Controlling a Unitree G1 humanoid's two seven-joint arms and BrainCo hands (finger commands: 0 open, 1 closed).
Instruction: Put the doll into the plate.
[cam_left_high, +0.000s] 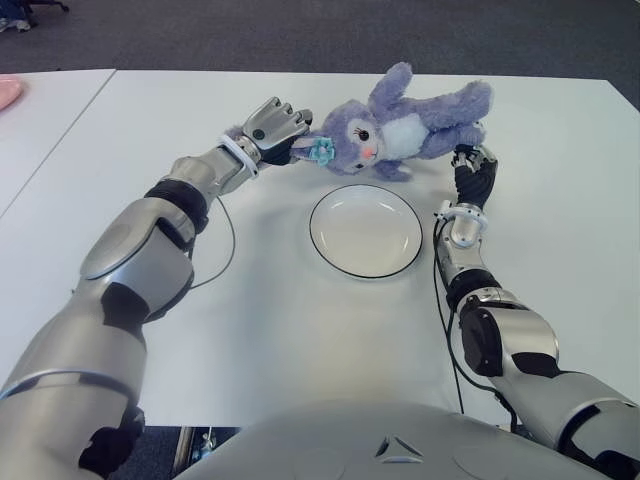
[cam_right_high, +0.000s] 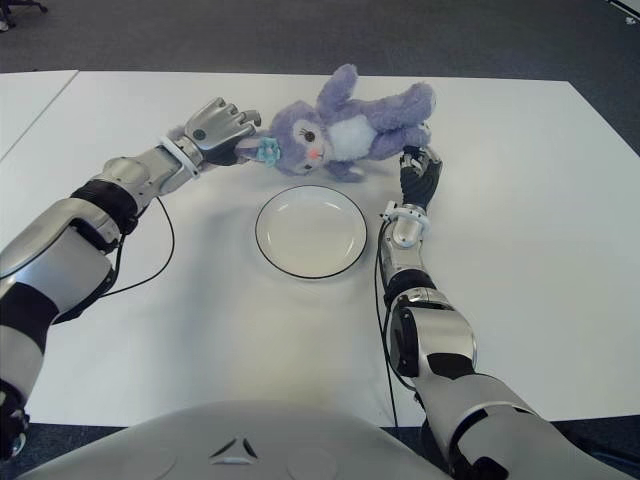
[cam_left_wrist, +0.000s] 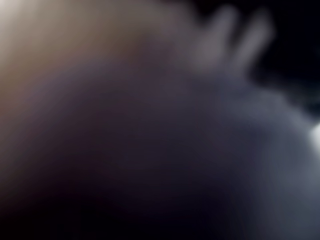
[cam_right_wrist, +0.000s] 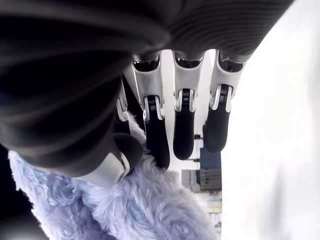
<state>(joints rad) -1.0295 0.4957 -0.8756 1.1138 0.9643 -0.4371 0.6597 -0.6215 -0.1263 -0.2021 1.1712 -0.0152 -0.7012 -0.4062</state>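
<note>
While lying on white table (cam_left_high: 300, 350) just behind empty plate (cam_left_high: 365, 230), doll (cam_left_high: 400, 115) gripped at head by left hand (cam_left_high: 275, 128); right hand (cam_left_high: 473, 170) at its legs, fingers extended, touching fur. Dark carpet (cam_left_high: 300, 35) beyond.

Office or lab: white tables (cam_left_high: 300, 340), dark grey carpet (cam_left_high: 300, 30).

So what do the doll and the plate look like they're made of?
Doll: soft plush fabric, going by its fuzzy purple pile, held at the head by the left robot hand. Plate: likely glazed ceramic, maybe melamine; smooth, white, faintly glossy, with a thin dark rim.
</note>
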